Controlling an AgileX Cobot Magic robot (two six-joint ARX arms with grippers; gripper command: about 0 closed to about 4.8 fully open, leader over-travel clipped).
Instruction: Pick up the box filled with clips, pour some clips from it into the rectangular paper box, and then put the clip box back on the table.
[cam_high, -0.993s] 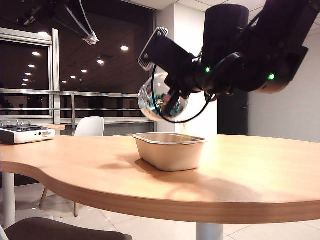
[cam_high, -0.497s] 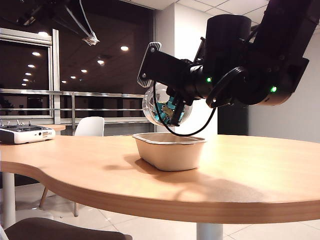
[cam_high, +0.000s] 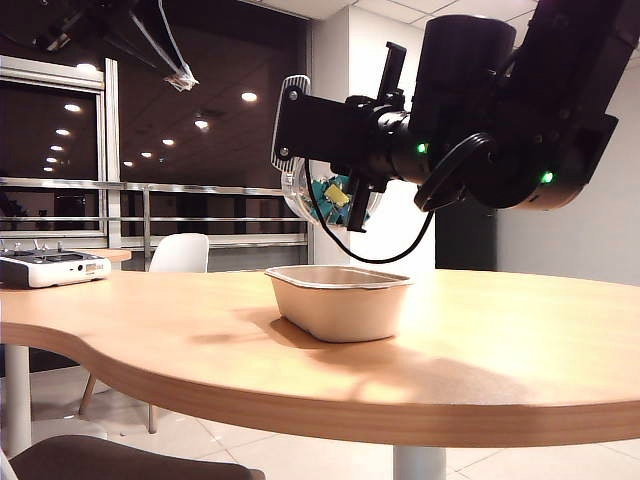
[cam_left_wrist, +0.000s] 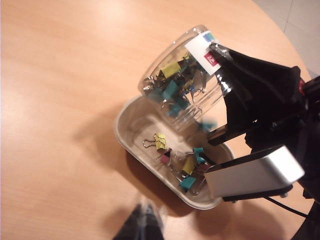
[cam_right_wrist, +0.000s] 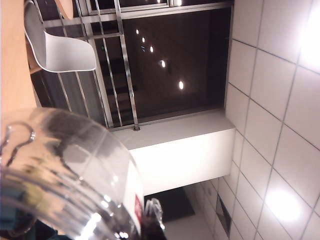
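My right gripper is shut on the box filled with clips, a clear round jar that hangs tipped over the rectangular paper box. From the left wrist view, the jar slants mouth-down towards the beige tray. Its black fingers clamp the labelled end. Several coloured clips lie in the tray and more stay in the jar. One blurred clip is in the air under the jar. The right wrist view is partly filled by the jar wall. My left gripper is shut and holds nothing, above the table beside the tray.
The wood table has a curved front edge at the left. A white chair and a smaller table with a white device stand behind it. A black cable loops under the right wrist, just above the tray.
The right wrist has rolled and the jar has turned with it, rising a little over the tray. The tray has not moved.
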